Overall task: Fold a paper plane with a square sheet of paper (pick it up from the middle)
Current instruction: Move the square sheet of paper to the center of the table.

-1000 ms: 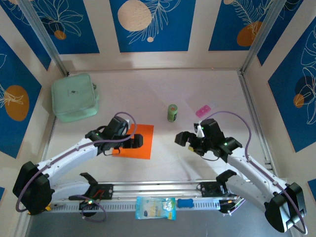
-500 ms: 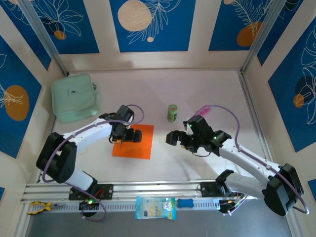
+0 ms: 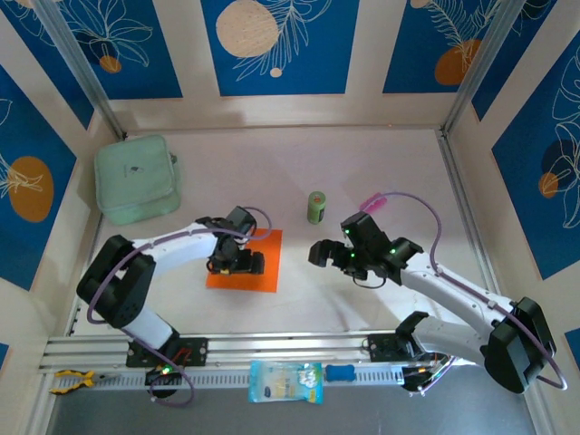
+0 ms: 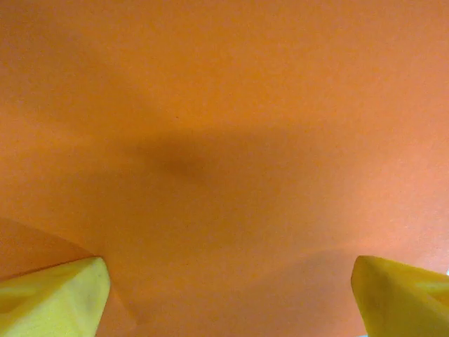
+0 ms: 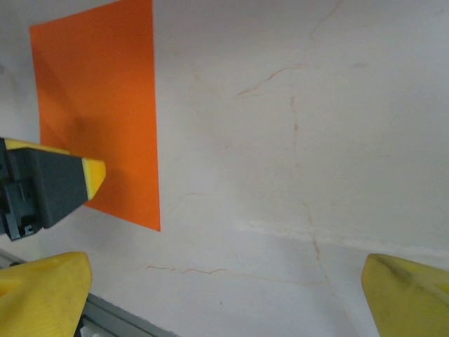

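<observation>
The square sheet of paper point(image 3: 268, 263) is bright orange and lies flat and unfolded on the table, left of centre. My left gripper point(image 3: 237, 264) points straight down onto its middle. Its yellow fingertips point(image 4: 52, 303) stand wide apart, open, with orange paper point(image 4: 224, 140) spread close beneath them. My right gripper point(image 3: 327, 253) hovers open over bare table just right of the sheet. In the right wrist view the sheet point(image 5: 105, 84) lies at upper left, with a left-gripper fingertip point(image 5: 90, 177) down on it.
A mint-green pouch point(image 3: 136, 179) sits at the back left. A small green can point(image 3: 315, 207) stands just behind the sheet, and a pink packet point(image 3: 374, 201) lies to its right. A snack bag point(image 3: 285, 381) rests on the front rail.
The left arm has folded up and lowered its gripper onto the sheet's middle, and its jaws have narrowed slightly. The right gripper has barely moved.
</observation>
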You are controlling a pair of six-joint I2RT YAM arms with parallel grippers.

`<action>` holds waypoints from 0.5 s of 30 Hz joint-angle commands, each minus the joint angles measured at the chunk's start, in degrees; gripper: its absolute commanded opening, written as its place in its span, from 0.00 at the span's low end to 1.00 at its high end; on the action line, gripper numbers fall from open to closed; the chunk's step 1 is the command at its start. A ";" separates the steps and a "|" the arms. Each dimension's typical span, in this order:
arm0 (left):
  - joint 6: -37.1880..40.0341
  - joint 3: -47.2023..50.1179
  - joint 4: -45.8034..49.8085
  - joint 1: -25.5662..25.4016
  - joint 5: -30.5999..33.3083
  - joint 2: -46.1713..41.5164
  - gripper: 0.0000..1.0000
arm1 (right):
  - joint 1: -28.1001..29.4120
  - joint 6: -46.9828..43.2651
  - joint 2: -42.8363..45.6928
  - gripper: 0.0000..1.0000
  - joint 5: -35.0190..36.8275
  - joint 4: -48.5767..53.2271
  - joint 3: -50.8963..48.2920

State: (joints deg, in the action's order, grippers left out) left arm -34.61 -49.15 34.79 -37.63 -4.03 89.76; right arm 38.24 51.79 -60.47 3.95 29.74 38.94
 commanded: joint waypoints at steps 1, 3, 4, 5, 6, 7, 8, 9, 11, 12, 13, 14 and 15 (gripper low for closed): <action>-6.09 0.41 -1.36 -3.50 0.11 1.00 0.89 | -0.72 1.59 1.90 0.99 4.86 5.79 2.84; -8.15 -0.33 -1.43 -5.35 0.90 1.74 0.89 | -1.95 3.53 2.47 0.99 5.81 7.79 3.41; -9.22 -0.72 -1.68 -6.36 1.02 2.18 0.89 | -2.95 3.21 3.07 0.99 4.56 8.28 3.24; -10.31 -1.22 -1.82 -7.35 1.33 2.58 0.89 | -4.03 3.18 4.00 0.99 3.29 7.57 2.43; -11.10 -1.86 -1.99 -8.34 1.61 3.08 0.89 | -4.97 3.04 5.00 0.99 1.69 6.13 1.19; -12.11 -2.65 -1.87 -9.25 2.02 3.58 0.89 | -6.12 2.97 6.33 0.99 -0.86 3.83 -0.53; -13.27 -3.79 -1.15 -10.17 2.71 4.09 0.89 | -7.21 3.20 7.56 0.99 -2.91 1.68 -2.33; -14.12 -4.61 -0.68 -10.71 3.16 4.44 0.89 | -8.06 3.70 8.54 1.00 -4.01 0.63 -3.62; -15.45 -6.30 0.28 -12.03 4.44 4.39 0.89 | -9.41 4.42 9.91 0.99 -4.67 0.45 -5.28; -15.41 -6.75 0.21 -12.54 5.23 3.87 0.89 | -9.57 3.96 10.22 0.99 -5.10 0.45 -5.65; -14.95 -7.01 0.20 -12.97 6.37 3.15 0.90 | -9.52 3.67 10.43 0.98 -5.17 0.64 -5.72; -14.14 -7.26 0.32 -13.04 7.29 2.40 0.91 | -9.47 3.50 10.47 0.98 -5.08 1.15 -5.53; -12.87 -7.71 0.77 -13.00 8.17 1.97 0.91 | -9.49 3.34 10.41 0.98 -5.29 1.51 -5.38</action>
State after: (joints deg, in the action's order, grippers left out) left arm -47.24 -54.98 33.56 -50.13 0.27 93.38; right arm 28.95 54.76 -50.78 1.45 31.27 33.71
